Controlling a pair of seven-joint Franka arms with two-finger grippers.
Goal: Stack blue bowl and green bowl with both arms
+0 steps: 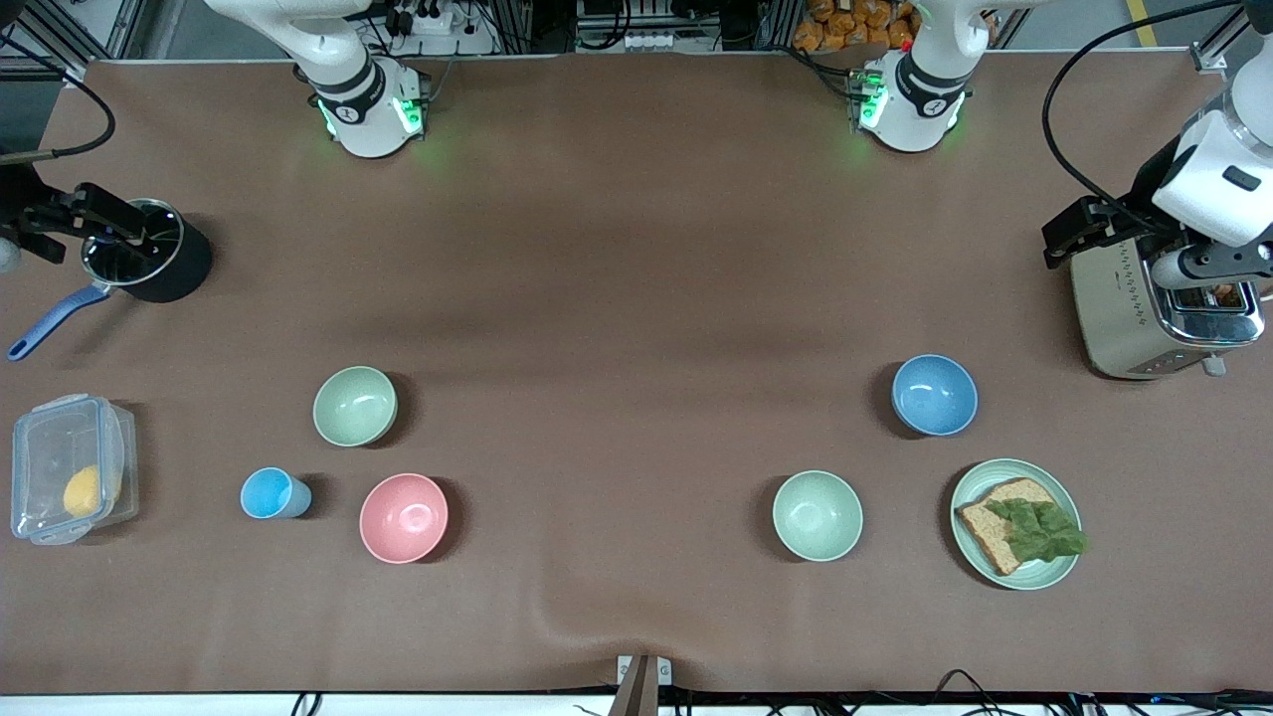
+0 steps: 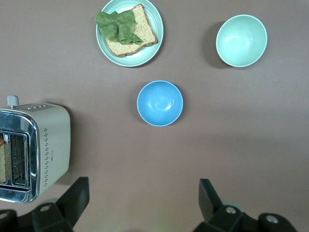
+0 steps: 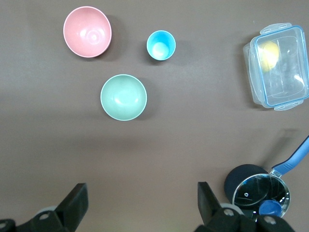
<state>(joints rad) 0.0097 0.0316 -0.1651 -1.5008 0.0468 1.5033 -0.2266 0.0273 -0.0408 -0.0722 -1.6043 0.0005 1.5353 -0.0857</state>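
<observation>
Because the blue bowl point(image 1: 934, 395) looks smooth and slippery, I keep my fingers point(image 2: 72, 195) wide to pinch its rim.

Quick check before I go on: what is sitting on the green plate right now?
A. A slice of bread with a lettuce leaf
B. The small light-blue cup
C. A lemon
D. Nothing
A: the green plate carries a bread slice topped with a lettuce leaf.

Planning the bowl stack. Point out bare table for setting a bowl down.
Widest bare stretch: mid-table, between pink bowl and mint-green bowl. Crowded around green bowl and cup, and between blue bowl, plate and toaster.
</observation>
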